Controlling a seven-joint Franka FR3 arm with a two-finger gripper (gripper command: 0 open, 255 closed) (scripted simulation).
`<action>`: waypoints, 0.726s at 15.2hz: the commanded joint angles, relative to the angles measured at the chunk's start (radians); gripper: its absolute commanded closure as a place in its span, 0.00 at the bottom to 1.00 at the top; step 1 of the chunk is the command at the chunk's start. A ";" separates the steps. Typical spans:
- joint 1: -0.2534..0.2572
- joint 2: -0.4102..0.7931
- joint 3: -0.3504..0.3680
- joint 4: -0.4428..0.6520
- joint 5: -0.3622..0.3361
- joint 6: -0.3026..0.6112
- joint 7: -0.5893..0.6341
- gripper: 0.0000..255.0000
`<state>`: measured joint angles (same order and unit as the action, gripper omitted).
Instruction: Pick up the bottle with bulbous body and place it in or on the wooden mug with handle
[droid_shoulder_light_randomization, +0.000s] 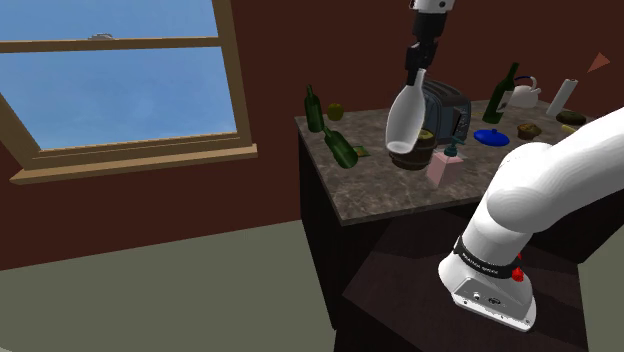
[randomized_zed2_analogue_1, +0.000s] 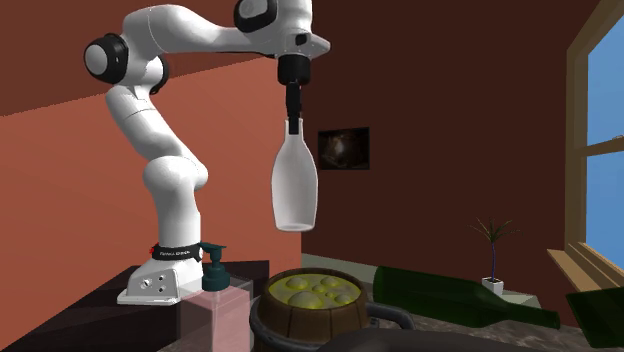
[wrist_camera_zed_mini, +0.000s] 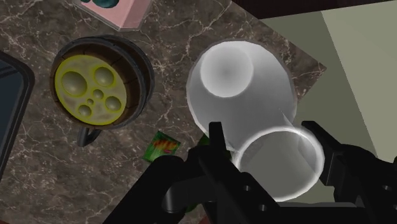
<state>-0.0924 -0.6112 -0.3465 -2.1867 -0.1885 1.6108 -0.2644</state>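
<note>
A plain white bottle with a bulbous body (droid_shoulder_light_randomization: 407, 120) hangs neck up in the air, with my gripper (droid_shoulder_light_randomization: 415, 66) shut on its neck. In the second exterior view the bottle (randomized_zed2_analogue_1: 296, 185) hangs from the gripper (randomized_zed2_analogue_1: 294, 117) well above the wooden mug (randomized_zed2_analogue_1: 312, 305). The mug (droid_shoulder_light_randomization: 427, 150) has a dark handle and a bubbly yellow-green filling. In the wrist view the fingers (wrist_camera_zed_mini: 215, 139) clasp the bottle (wrist_camera_zed_mini: 245, 89) at its neck. There the mug (wrist_camera_zed_mini: 98, 86) stands off to one side of the bottle's base, which is over bare counter.
The marble counter (droid_shoulder_light_randomization: 400, 195) also carries a pink soap dispenser (droid_shoulder_light_randomization: 443, 165) beside the mug, a toaster (droid_shoulder_light_randomization: 447, 105), two lying green bottles (droid_shoulder_light_randomization: 340, 148), an upright green bottle (droid_shoulder_light_randomization: 314, 108), a blue plate (droid_shoulder_light_randomization: 491, 136) and a kettle (droid_shoulder_light_randomization: 523, 92). The counter's edge and the floor lie close to the bottle.
</note>
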 joint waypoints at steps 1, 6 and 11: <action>0.003 0.010 0.002 0.036 0.004 -0.027 -0.003 1.00; 0.008 0.028 0.008 0.118 0.012 -0.090 -0.007 1.00; 0.008 0.136 -0.073 0.276 0.009 -0.131 -0.106 1.00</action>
<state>-0.0855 -0.5053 -0.3988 -1.9532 -0.1803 1.4895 -0.3448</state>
